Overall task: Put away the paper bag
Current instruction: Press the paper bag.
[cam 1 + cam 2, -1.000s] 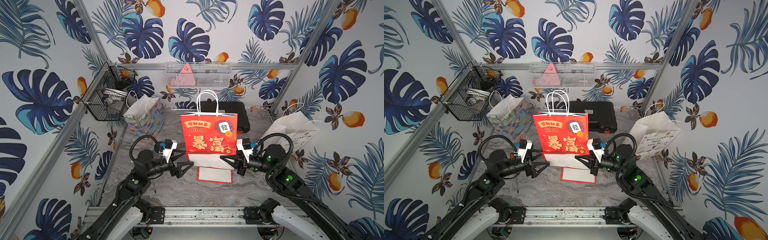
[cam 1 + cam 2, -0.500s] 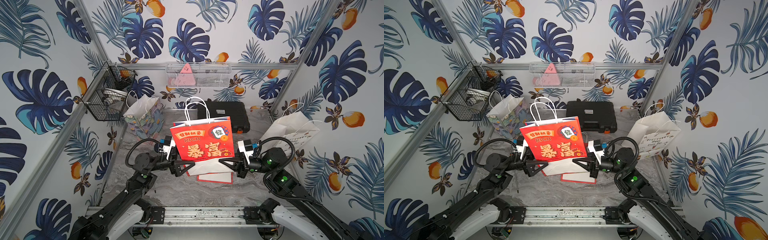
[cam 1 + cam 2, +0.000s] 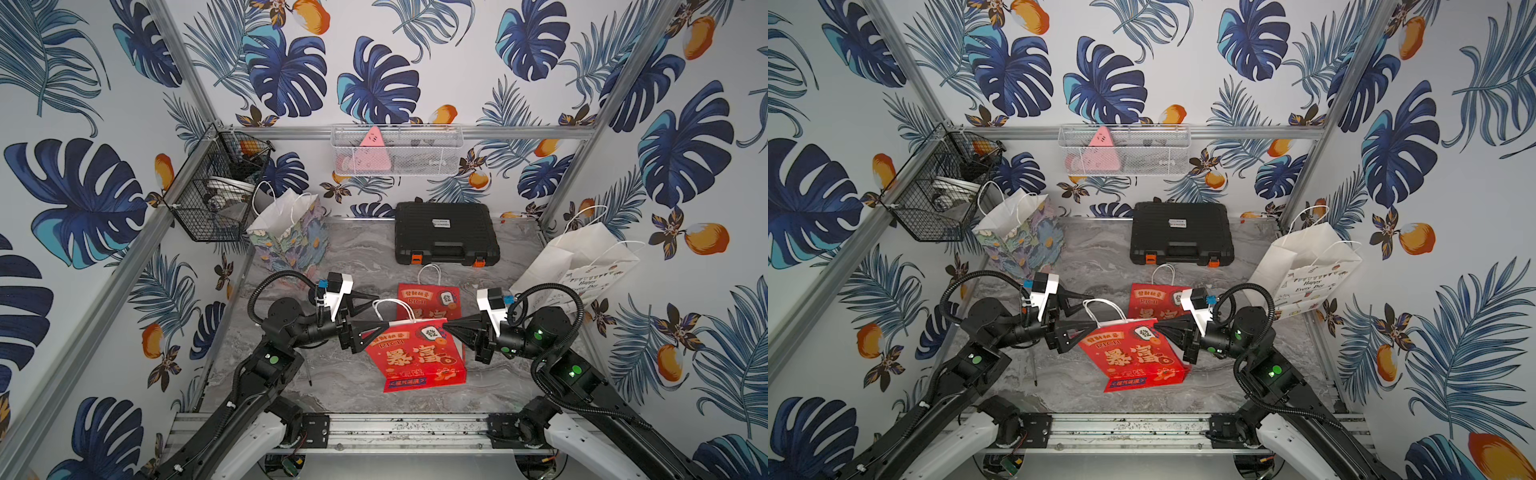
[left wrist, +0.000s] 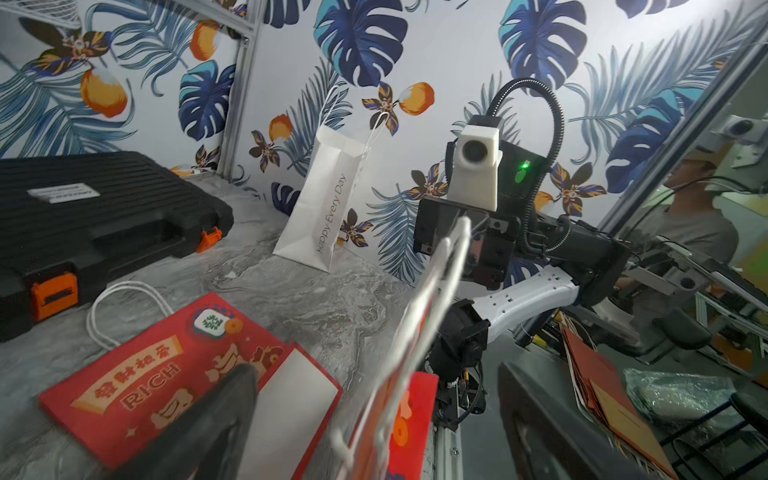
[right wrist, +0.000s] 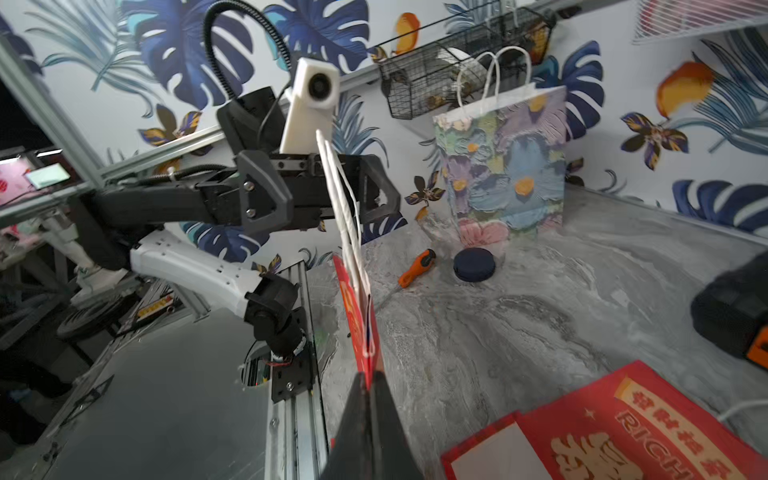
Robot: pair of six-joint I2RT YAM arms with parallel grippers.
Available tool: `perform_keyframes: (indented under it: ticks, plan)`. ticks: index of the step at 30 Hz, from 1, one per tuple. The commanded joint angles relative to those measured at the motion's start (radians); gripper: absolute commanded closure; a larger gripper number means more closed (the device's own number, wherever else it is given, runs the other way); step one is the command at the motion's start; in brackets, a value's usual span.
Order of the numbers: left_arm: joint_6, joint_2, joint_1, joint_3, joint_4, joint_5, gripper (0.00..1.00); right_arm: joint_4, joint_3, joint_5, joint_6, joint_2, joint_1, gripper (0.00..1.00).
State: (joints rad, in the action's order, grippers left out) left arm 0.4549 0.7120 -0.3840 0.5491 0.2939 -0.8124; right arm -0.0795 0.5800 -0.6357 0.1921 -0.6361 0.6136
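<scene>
Red paper bag [image 3: 415, 353] flattened, tilted, just in front of 2nd red bag [image 3: 430, 297] flat on desk [image 3: 361, 257]. Right gripper [image 3: 446, 326] pinched shut on top corner. Left gripper [image 3: 383, 310] wide open, empty, astride opp. corner. Step: hold-up, prob. Next: you keep holding it up w/ right.

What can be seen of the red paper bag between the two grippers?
The red bag is glossy paper, folded flat, printed with gold characters, RICH and a mahjong tile, with white cord handles on top. It hangs tilted, lower edge above the marble table. The right gripper is shut on one top corner; the left gripper is open astride the other. A matching bag lies flat behind it.
</scene>
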Motion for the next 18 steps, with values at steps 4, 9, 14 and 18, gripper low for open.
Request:
perform_keyframes:
  ticks: [4, 9, 14, 18]
  plan:
    - [-0.026, -0.002, 0.0, 0.006, -0.091, 0.092, 1.0, -0.169, -0.082, 0.055, 0.097, -0.007, 0.003, 1.0]
    - [-0.091, 0.016, 0.0, 0.027, -0.129, 0.111, 0.85, -0.133, -0.05, 0.106, 0.054, -0.031, 0.003, 1.0]
    - [-0.223, 0.041, 0.009, 0.092, -0.323, 0.226, 0.18, -0.11, -0.002, 0.082, 0.021, -0.035, 0.002, 1.0]
    - [-0.242, 0.027, 0.034, 0.1, -0.362, 0.195, 0.01, -0.059, 0.051, 0.112, -0.013, -0.005, 0.002, 1.0]
